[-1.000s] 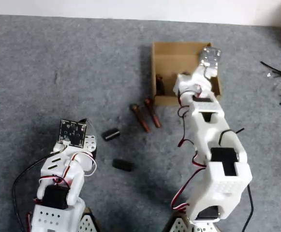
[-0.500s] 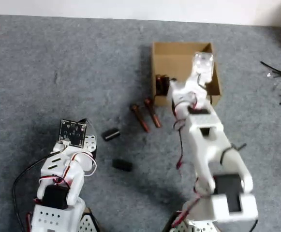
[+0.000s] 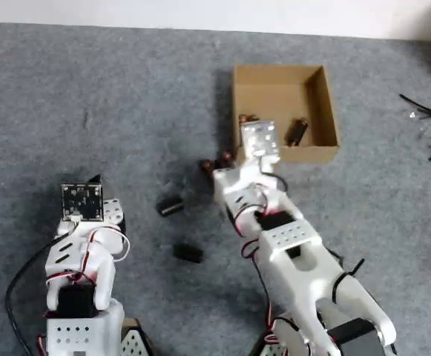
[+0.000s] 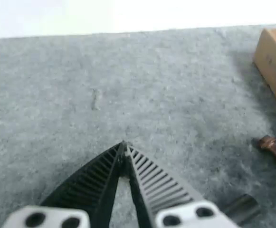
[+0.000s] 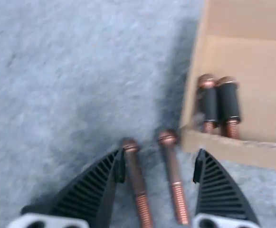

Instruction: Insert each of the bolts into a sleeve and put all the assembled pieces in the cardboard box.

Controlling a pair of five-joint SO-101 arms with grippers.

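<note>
Two copper bolts (image 5: 137, 190) (image 5: 174, 183) lie side by side on the grey carpet, just outside the cardboard box (image 5: 233, 149). My right gripper (image 5: 160, 164) is open right above them, one finger on either side of the pair. In the high view the right arm covers most of the bolts (image 3: 206, 165). Two black sleeves (image 3: 170, 205) (image 3: 188, 253) lie on the carpet between the arms. Assembled pieces lie in the box: two at its near left corner (image 5: 218, 102), one farther right (image 3: 297, 132). My left gripper (image 4: 124, 148) is shut and empty, low over bare carpet left of the sleeves.
The cardboard box (image 3: 323, 93) stands open at the back centre. Black cable ties (image 3: 426, 111) lie at the far right edge. From the left wrist I see a bolt head (image 4: 268, 142), a sleeve (image 4: 242, 206) and the box wall (image 4: 275, 52).
The right arm has swung out of the box, leftward and toward the front, and now hangs over the two bolts. An assembled piece shows where it was. The left arm shifted slightly left.
</note>
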